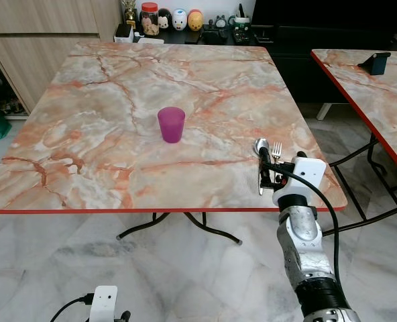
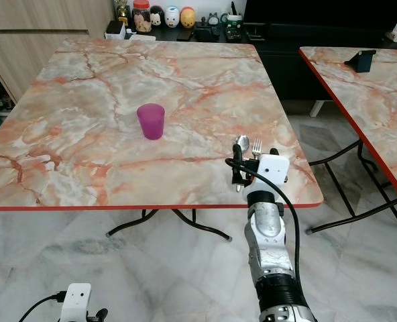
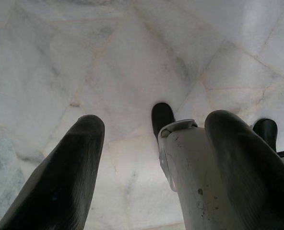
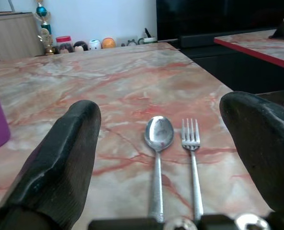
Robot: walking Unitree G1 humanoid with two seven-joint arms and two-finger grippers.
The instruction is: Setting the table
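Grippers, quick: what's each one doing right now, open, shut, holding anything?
Left tool: open, holding nothing, hanging low over the floor.
Right tool: open, holding nothing, at the table's near edge with the spoon and fork lying between its fingers.

Head stereo pair: both eyes look forward and steeply down from above the marble table point(image 1: 118, 154), sharing its whole top, the purple cup point(image 1: 171, 124) and the raised right gripper point(image 1: 268, 168) at the near edge. Right wrist camera: sits low behind that gripper, facing along its spread fingers point(image 4: 55, 177) across the tabletop, close to the spoon point(image 4: 157, 148) and fork point(image 4: 192, 153) lying between them. Left wrist camera: faces straight down past the left gripper point(image 3: 151, 158) at the tiled floor point(image 3: 108, 57).
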